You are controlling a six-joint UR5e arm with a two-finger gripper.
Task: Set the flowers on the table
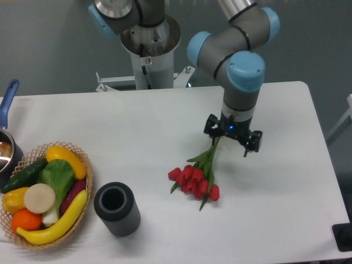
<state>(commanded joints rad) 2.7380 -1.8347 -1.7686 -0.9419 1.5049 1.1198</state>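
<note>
**Flowers lying on the bench, jaws open above the stems**

The flowers (194, 175) lie flat on the white bench (137, 126), a little right of its middle. The red buds are bunched at the lower left end, and the green stems run up and to the right toward the gripper (233, 139). The gripper hangs from the grey arm with blue joint caps and points down at the bench. Its jaws are spread apart and hold nothing; the upper tips of the stems reach just beside the left finger, and I cannot tell if they touch it.

At the left edge of the bench stands a woven wicker basket (88, 179) filled with toy fruit and vegetables (47, 192) in yellow, green, orange and purple. Just beside the basket, on its right, a dark ribbed cylinder (116, 209) stands upright with its hollow top open. A pot with a blue handle (7, 102) is partly visible at the far left edge.
</note>
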